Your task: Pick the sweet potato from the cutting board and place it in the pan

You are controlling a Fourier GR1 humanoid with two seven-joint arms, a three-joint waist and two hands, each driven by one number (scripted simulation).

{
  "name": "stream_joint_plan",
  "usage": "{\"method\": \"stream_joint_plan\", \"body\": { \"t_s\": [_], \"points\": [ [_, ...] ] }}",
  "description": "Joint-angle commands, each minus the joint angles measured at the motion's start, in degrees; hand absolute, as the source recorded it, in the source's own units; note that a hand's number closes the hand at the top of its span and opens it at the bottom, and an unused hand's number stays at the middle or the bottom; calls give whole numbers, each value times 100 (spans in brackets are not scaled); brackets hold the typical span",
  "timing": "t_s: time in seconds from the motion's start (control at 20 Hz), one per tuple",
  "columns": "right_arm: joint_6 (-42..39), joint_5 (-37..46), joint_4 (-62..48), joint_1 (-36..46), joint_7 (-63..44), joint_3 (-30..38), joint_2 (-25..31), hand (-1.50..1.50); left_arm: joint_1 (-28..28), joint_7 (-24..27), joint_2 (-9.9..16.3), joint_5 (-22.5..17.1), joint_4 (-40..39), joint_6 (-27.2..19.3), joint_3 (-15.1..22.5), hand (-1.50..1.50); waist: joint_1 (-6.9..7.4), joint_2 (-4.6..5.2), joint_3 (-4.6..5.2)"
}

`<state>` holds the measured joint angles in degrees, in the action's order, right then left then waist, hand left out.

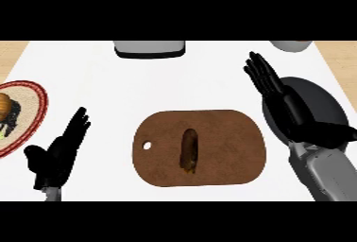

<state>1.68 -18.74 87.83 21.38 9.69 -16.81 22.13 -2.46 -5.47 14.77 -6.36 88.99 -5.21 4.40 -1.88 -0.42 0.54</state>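
Right robot hand [282, 101], fingers straight, over pan [324, 101]; sweet potato [189, 149] on cutting board [230, 142] left.

No legible text, labels, brands, numbers or signs in the head view. Checked surfaces: cutting board [209, 156] shows plain wood grain only; plate [24, 111] at left carries a patterned red rim, no characters; pan [322, 101] is plain dark grey; grey appliance [150, 48] at the far edge is unmarked.
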Motion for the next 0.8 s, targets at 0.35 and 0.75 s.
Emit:
{"method": "stream_joint_plan", "body": {
  "t_s": [0.35, 0.75],
  "points": [
    [877, 2481, -731, 1606, -2850, -1382, 498, 150, 936, -436, -87, -338, 87, -189, -457, 0, 172, -36, 7],
    [193, 3916, 1395, 1673, -4946, -2365, 1224, -150, 1007, -731, 99, -517, 166, -191, -778, 0, 32, -52, -38]
  ]
}}
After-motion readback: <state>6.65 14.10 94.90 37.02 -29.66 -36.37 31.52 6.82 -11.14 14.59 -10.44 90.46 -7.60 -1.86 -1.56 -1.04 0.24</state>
